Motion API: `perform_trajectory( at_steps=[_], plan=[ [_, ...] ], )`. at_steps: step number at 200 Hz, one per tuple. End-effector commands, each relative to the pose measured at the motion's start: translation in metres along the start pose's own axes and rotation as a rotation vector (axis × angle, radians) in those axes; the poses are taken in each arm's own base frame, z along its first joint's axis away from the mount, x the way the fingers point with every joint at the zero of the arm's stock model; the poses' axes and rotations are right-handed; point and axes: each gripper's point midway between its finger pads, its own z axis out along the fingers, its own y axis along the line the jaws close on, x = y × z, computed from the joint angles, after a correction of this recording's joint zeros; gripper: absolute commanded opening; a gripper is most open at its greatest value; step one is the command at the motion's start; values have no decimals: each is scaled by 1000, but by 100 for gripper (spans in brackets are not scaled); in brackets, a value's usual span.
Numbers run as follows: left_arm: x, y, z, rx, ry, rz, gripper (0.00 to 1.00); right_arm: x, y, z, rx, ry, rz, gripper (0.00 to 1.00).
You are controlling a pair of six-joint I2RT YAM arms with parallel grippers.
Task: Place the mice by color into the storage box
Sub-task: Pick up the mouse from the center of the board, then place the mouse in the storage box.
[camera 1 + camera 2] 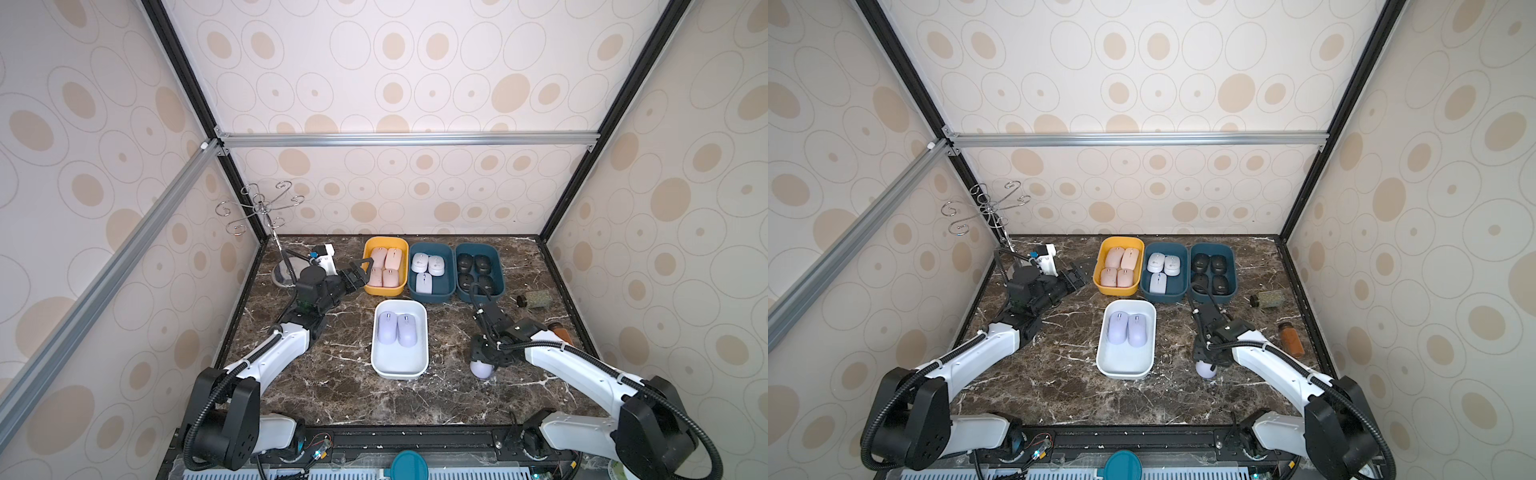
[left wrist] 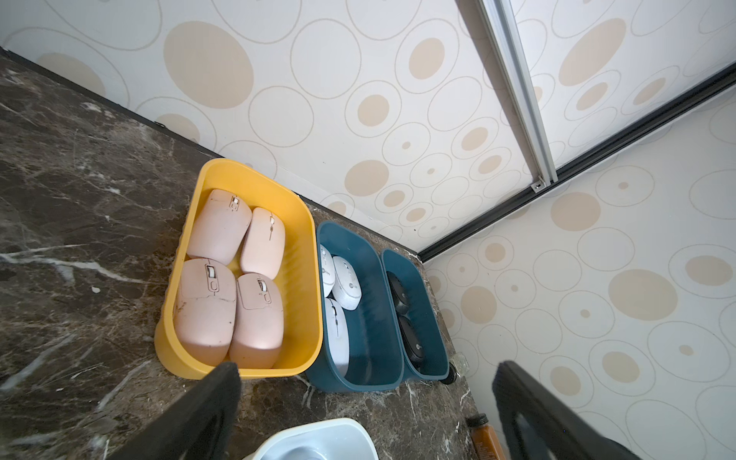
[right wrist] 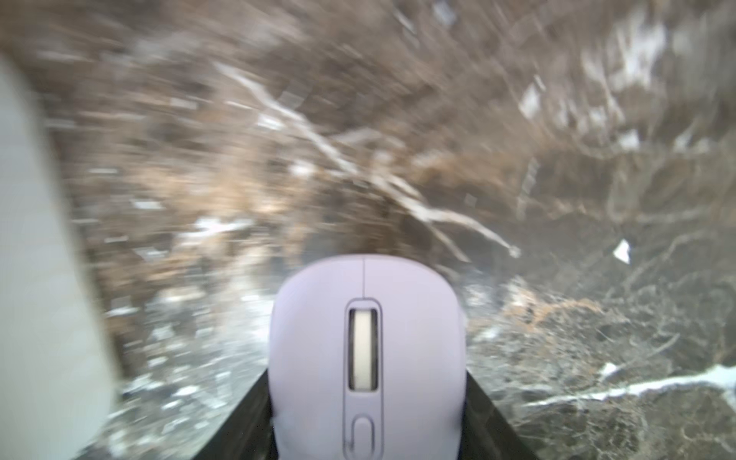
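Plastic in a smooth, matt lavender forms the rounded oval shell of the lavender wireless mouse (image 3: 364, 358) that the right gripper (image 3: 366, 430) has clamped by its flanks between two black fingers. A fine seam splits its front, and a pale scroll wheel sits in a recessed slot with a small oblong button behind it. In both top views this mouse (image 1: 482, 370) shows low at the dark brown, white-veined marble tabletop (image 1: 332, 374), near the right side of the white rounded plastic box (image 1: 399, 362); whether it touches the stone cannot be told, and the wrist view's background is blurred. Inside the white box lie two more lavender mice (image 1: 387, 327), side by side at its far end. Along the back wall stand three glossy tubs touching in a row: a yellow plastic box (image 1: 385, 240) packed with four pink mice (image 1: 393, 258), a teal middle box (image 1: 432, 296) with three white mice (image 1: 436, 264), and a teal end box (image 1: 476, 246) with four black mice (image 1: 482, 262). The left gripper (image 1: 360, 272) hovers just beside the yellow box, jaws spread wide and holding nothing.
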Motion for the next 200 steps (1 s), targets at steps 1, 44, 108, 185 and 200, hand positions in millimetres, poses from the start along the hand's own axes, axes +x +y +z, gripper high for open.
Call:
perform_trajectory(
  at_steps=[1,44,108,185,200],
  plan=[
    [-13,0,-5,-21,-48,25,100,-10,37,-28,-16,-69,-45,49],
    [-20,14,-8,-69,-79,19,100,2,148,-46,-169,-111,-163,48],
    [-25,20,-10,-88,-94,13,100,1,228,-14,-210,-110,-201,47],
    [-28,19,-12,-90,-101,15,100,31,241,36,-227,14,-148,47],
    [-27,19,-11,-88,-100,14,100,40,245,41,-251,50,-135,47]
  ],
)
